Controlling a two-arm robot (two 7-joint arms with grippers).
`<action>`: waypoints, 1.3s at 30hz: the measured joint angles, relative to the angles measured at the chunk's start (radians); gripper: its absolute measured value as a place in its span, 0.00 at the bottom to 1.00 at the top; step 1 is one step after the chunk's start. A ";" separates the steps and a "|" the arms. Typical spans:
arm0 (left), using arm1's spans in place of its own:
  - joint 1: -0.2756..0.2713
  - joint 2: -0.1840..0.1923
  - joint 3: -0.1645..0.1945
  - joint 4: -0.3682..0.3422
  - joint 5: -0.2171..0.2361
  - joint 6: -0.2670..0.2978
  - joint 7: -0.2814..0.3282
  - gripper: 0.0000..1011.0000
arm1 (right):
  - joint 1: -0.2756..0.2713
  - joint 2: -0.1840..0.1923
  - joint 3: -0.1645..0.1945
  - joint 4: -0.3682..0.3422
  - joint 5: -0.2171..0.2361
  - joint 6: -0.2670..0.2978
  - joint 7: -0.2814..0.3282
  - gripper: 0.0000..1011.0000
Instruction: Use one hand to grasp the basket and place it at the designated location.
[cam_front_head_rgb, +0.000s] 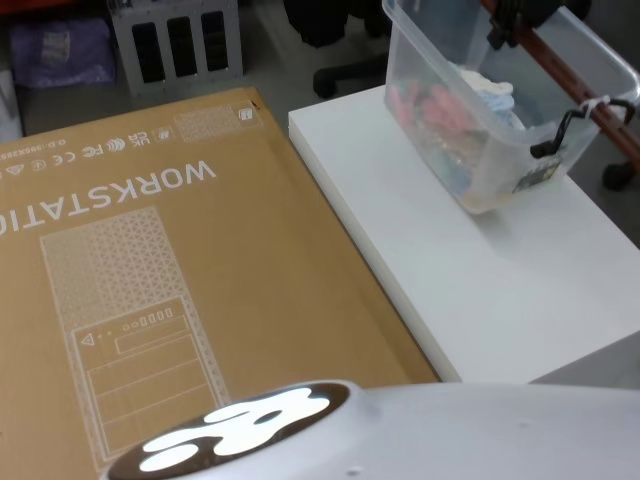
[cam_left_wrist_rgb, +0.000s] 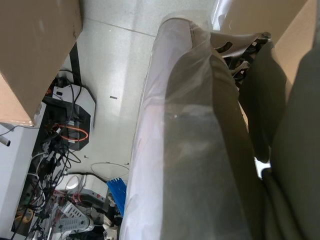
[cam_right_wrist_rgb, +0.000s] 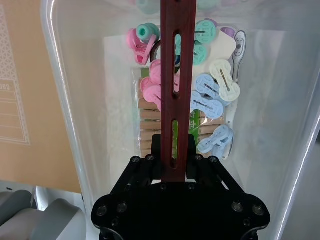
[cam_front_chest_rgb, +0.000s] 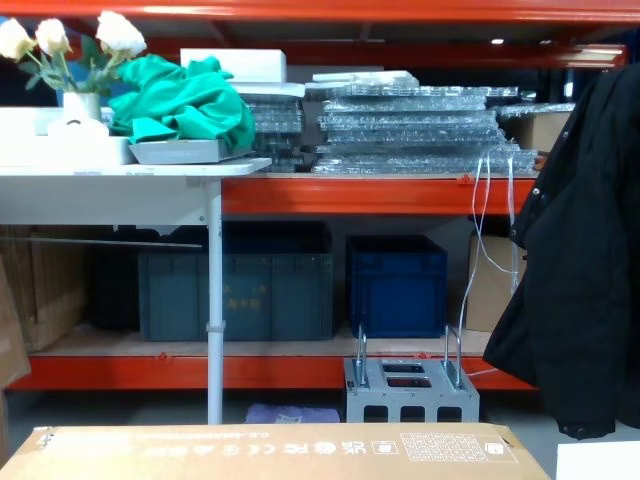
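Large translucent whitish plastic basket (cam_front_head_rgb: 470, 150) is located at the far right corner of the white tabletop (cam_front_head_rgb: 500, 290); contact with it cannot be told. Its reddish-brown bar handle (cam_right_wrist_rgb: 178, 75) is pinched by the black right gripper (cam_right_wrist_rgb: 174, 146) jaws. Pastel plastic clips (cam_right_wrist_rgb: 210, 95) are seen inside.

basket (cam_front_head_rgb: 470, 110): translucent whitish plastic tub, open-topped, at the far right of the white table (cam_front_head_rgb: 480, 290), set at an angle to the table's edges. reddish-brown slotted bar handle (cam_right_wrist_rgb: 178, 75) raised over the opening on black pivots (cam_front_head_rgb: 562, 133). contents: pink, teal and pale blue plastic pegs (cam_right_wrist_rgb: 210, 95), with wooden pegs (cam_right_wrist_rgb: 147, 132) beneath. whether the base rests on the table cannot be told.
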 joint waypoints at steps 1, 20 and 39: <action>0.000 0.000 0.000 0.000 0.000 0.000 0.000 0.00 | 0.003 -0.001 -0.001 0.001 0.000 -0.003 0.001 0.24; 0.000 0.000 0.000 0.000 0.000 0.000 0.000 0.00 | 0.085 -0.059 -0.026 0.049 0.033 -0.154 0.076 0.24; 0.000 0.000 0.000 0.000 0.000 0.000 0.000 0.00 | 0.113 -0.068 -0.052 -0.118 0.090 -0.249 0.106 0.24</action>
